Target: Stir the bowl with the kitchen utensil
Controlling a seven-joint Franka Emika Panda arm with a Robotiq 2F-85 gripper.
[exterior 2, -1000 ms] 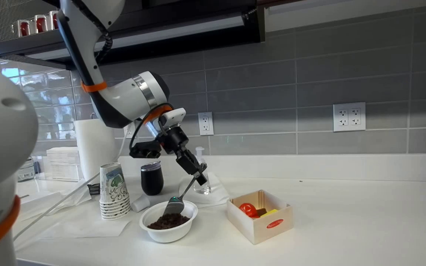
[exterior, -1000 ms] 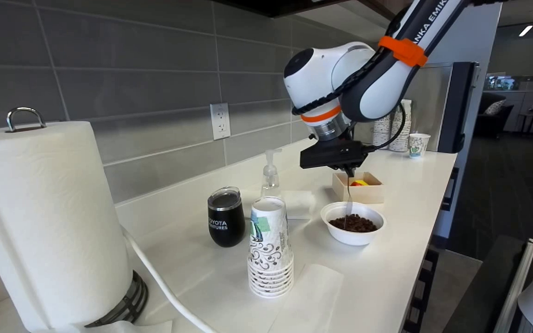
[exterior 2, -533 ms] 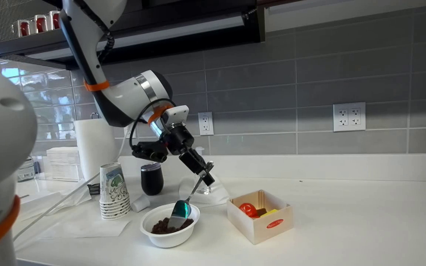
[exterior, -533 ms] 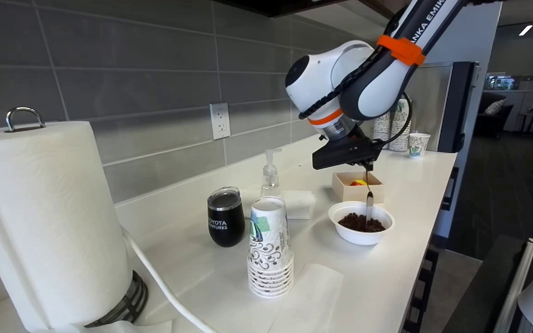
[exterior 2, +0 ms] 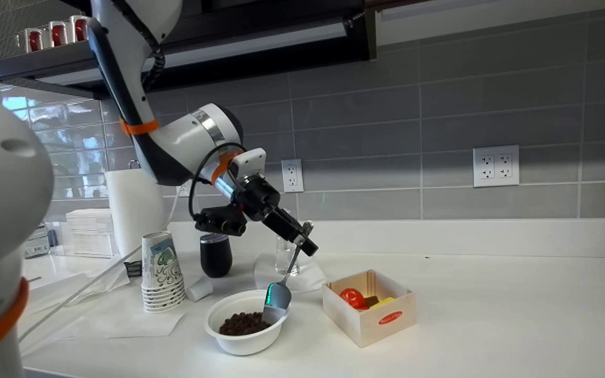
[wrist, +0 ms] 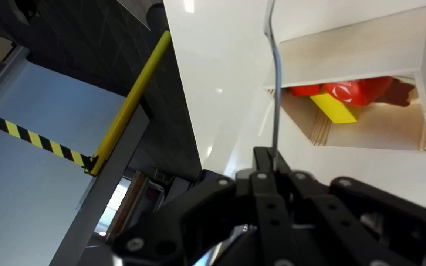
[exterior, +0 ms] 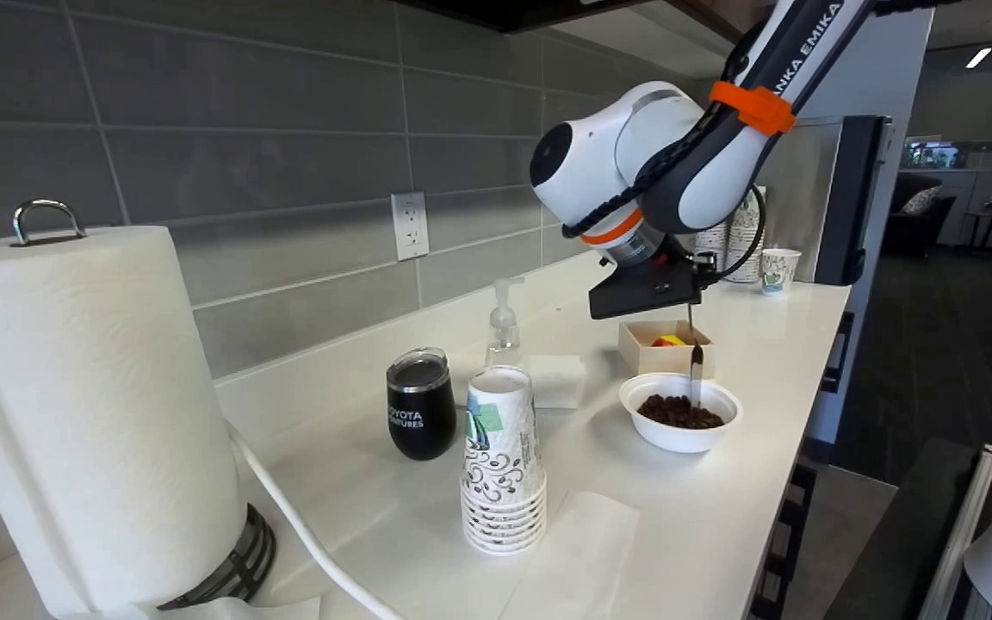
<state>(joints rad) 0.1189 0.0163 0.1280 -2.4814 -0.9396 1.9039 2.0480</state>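
The small white bowl (exterior: 678, 441) stands upright on the counter with dark brown granules (exterior: 675, 412) in it; it also shows in an exterior view (exterior 2: 244, 345). My gripper (exterior 2: 308, 242) is above the bowl, shut on the thin handle of the kitchen utensil (exterior 2: 277, 302), a metal utensil with a broad flat blade. The blade slants down into the bowl beside its inner wall, its tip at the granules; the utensil also shows in an exterior view (exterior: 697, 379). In the wrist view the handle (wrist: 276, 92) rises from between the closed fingertips; the bowl is out of that view.
A wooden box (exterior 2: 368, 323) with red and yellow pieces stands close to the bowl. A stack of paper cups (exterior: 503, 465), a black mug (exterior: 421, 409), a soap bottle (exterior: 504, 331) and a paper towel roll (exterior: 100, 413) stand along the counter, with paper sheets (exterior: 582, 551) lying flat.
My gripper and the utensil have moved to the right in both exterior views. The blade has shifted toward the bowl's right side, and the bowl has slid slightly right.
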